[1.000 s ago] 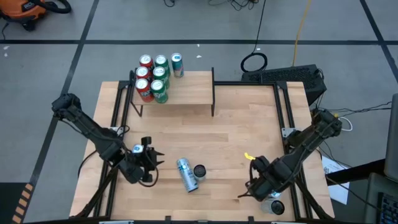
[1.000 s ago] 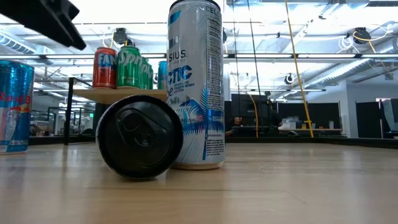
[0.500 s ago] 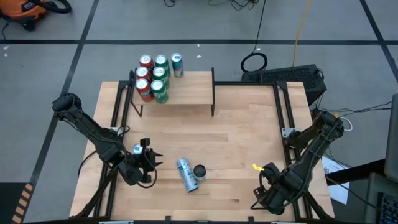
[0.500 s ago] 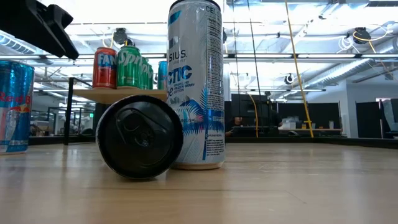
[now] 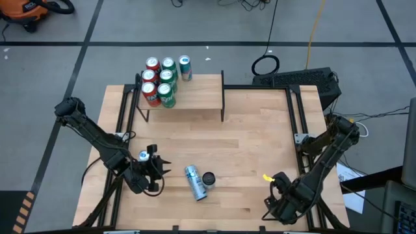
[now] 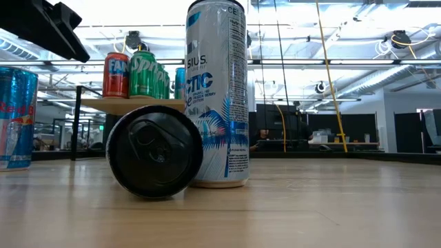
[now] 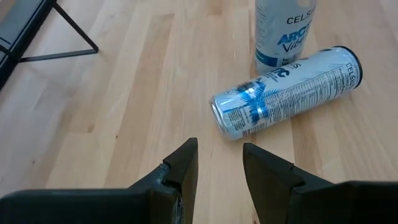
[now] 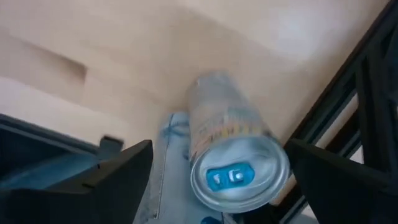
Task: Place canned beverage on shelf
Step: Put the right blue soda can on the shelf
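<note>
High view: the right gripper [image 5: 284, 207] is seen low at the table's near right corner; the left gripper [image 5: 156, 170] waits near the front left. The shelf [image 5: 195, 97] is loaded at its left end with a cluster of cans [image 5: 159, 81].

Low view: a lying can [image 6: 153, 153] is touched by a standing can [image 6: 219, 96].

Left wrist view: fingers narrowly parted, nothing held.

Right wrist view: fingers are spread wide either side of the canned beverage [image 8: 233, 155] (not touching). With an off-centre closure, it could be toppled off the edge.
</note>
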